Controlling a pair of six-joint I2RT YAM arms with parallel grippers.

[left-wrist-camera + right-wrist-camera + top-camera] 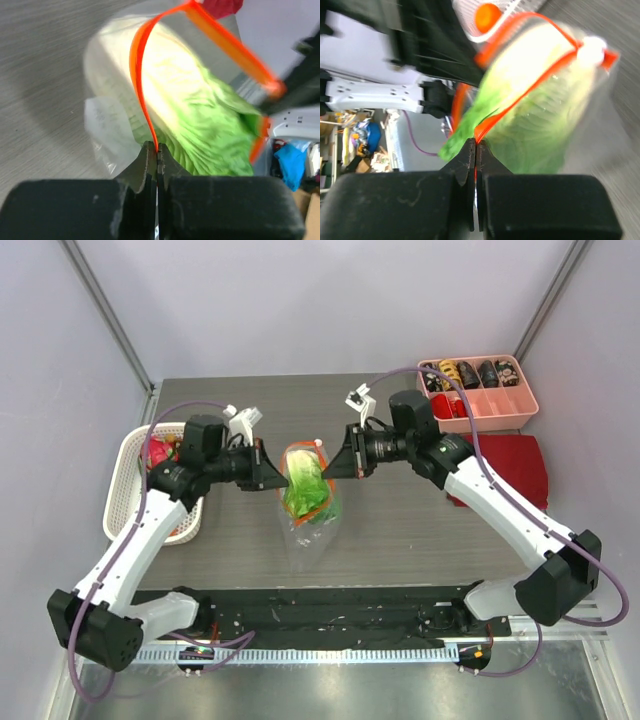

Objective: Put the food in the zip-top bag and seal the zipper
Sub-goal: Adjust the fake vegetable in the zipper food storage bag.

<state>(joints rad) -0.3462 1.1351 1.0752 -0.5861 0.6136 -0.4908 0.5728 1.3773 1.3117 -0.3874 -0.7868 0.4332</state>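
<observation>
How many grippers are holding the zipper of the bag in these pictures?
2. The left gripper pinches the zipper at its left end, the right gripper at its right end. Both arms are fully in view.

Our left gripper (157,148) pinches the orange zipper (139,75) of our clear bag (107,125), with lettuce (210,125) inside.

the zip-top bag (305,525) sits mid-table (420,530), the lettuce head (303,485) inside it. the left gripper (275,475) clamps the zipper (300,447) at the bag's left, the right gripper (335,462) at its right. a basket (118,495) sits at the table's left edge, a compartment tray (500,418) in the far right corner, a cloth (515,465) just before it.
</observation>
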